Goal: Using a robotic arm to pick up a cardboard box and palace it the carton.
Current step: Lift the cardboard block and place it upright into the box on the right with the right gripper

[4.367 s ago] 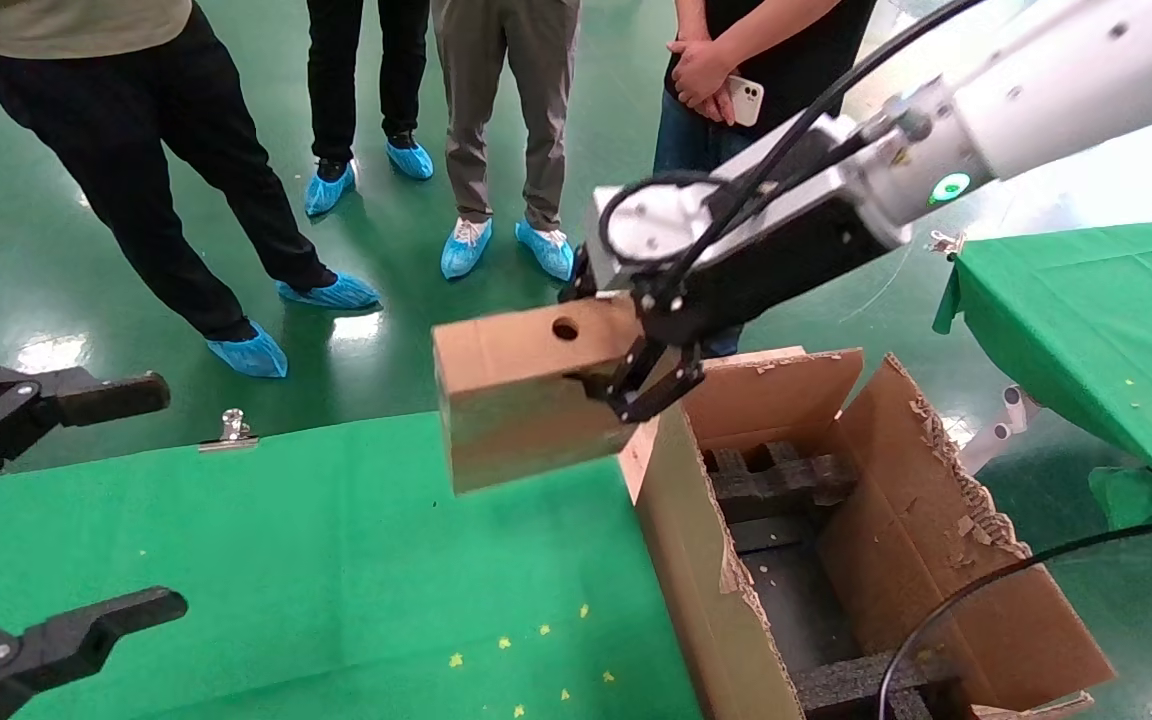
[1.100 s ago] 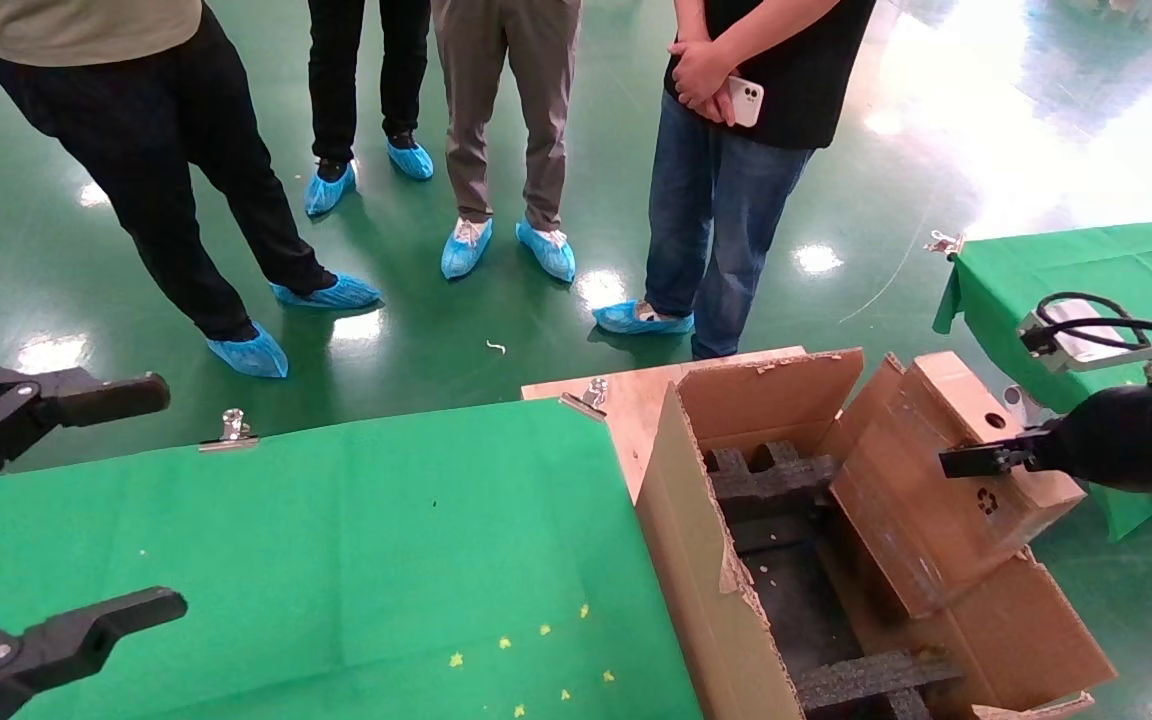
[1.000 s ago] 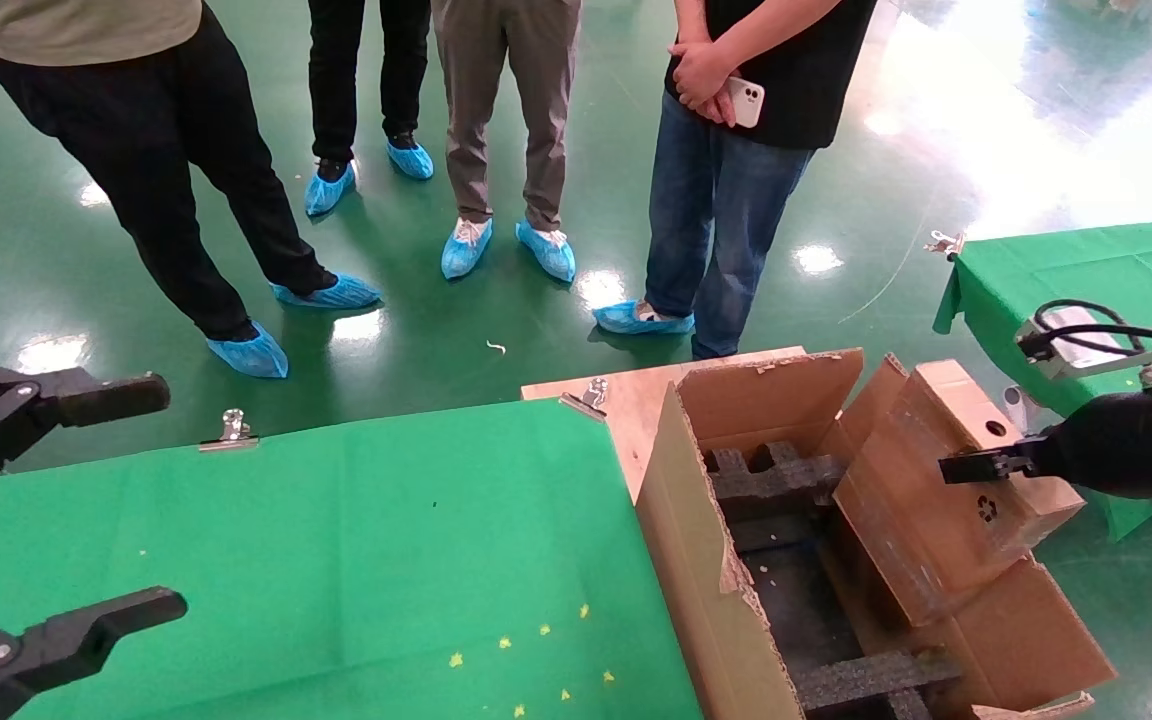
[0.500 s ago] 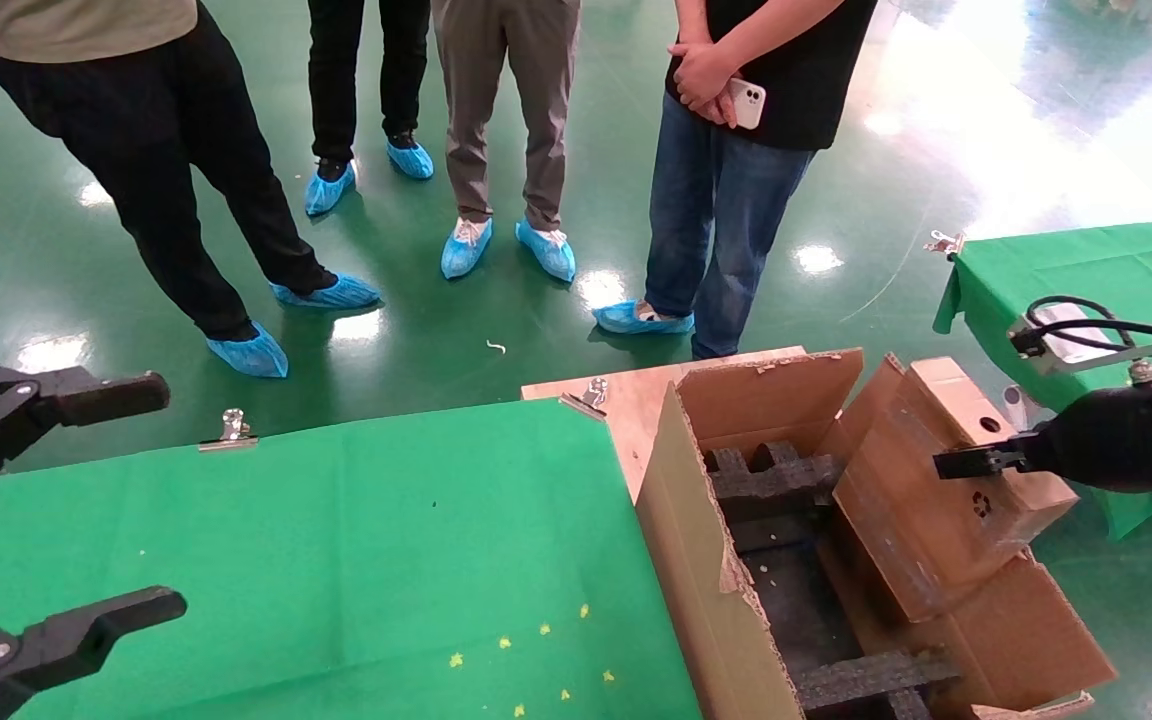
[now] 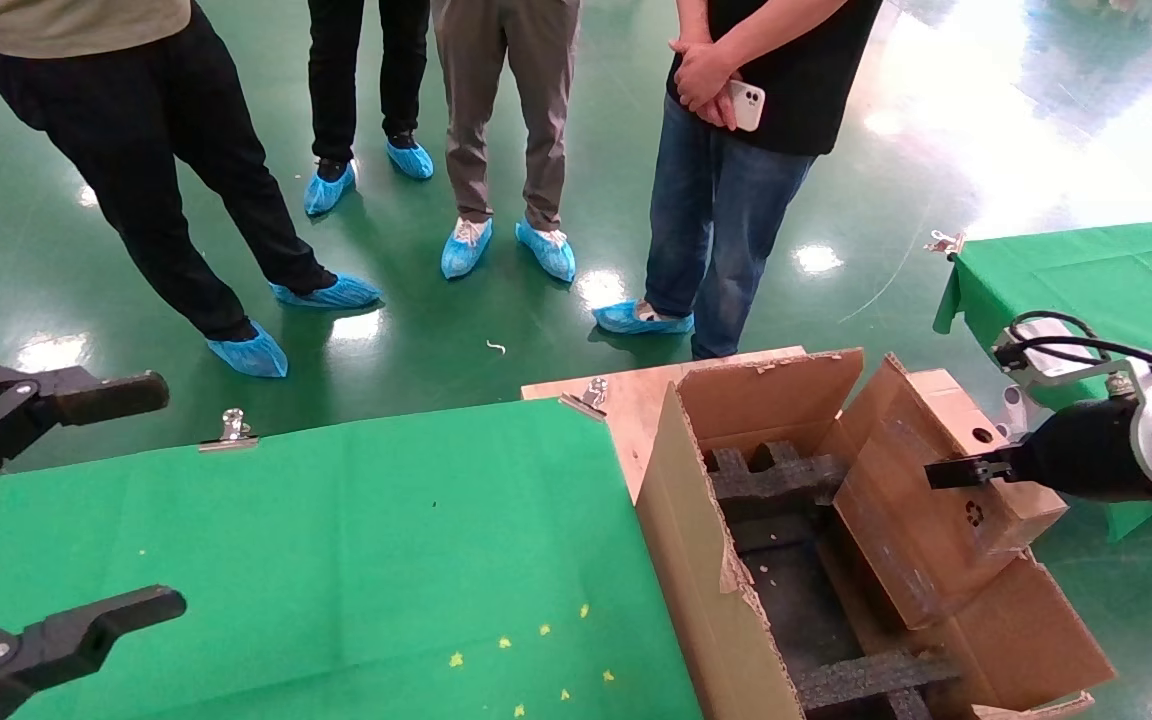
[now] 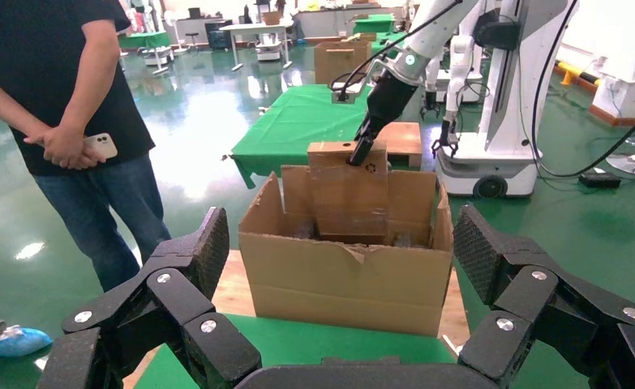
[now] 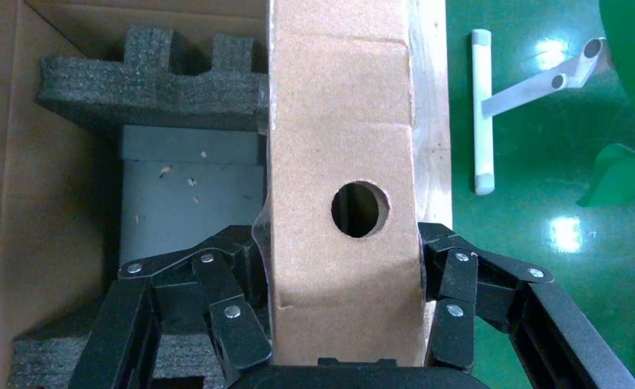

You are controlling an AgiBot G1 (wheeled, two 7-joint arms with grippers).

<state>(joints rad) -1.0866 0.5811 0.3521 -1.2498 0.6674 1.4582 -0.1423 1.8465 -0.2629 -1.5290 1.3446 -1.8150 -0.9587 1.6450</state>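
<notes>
Small box held upright in the open carton

The left pincer point(image 6: 342, 324) fills the foreground, its black fingers point(image 6: 188, 279) spread wide apart above a green-covered desk point(image 6: 298, 344). Beyond them stands the carton point(image 6: 342, 275), flaps raised, with the cardboard box point(image 6: 349, 190) standing on end inside it against the far wall. The robotic arm point(image 6: 407, 57) reaches down to the box's top, its black right pincer point(image 6: 361, 148) on the box. A man in a black shirt point(image 6: 46, 97) stands alongside, phone point(image 6: 100, 146) in hand.

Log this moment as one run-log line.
right claw: shut on cardboard box | box: tilted, lower end inside carton by its right wall | left claw: open, parked over green table
</notes>
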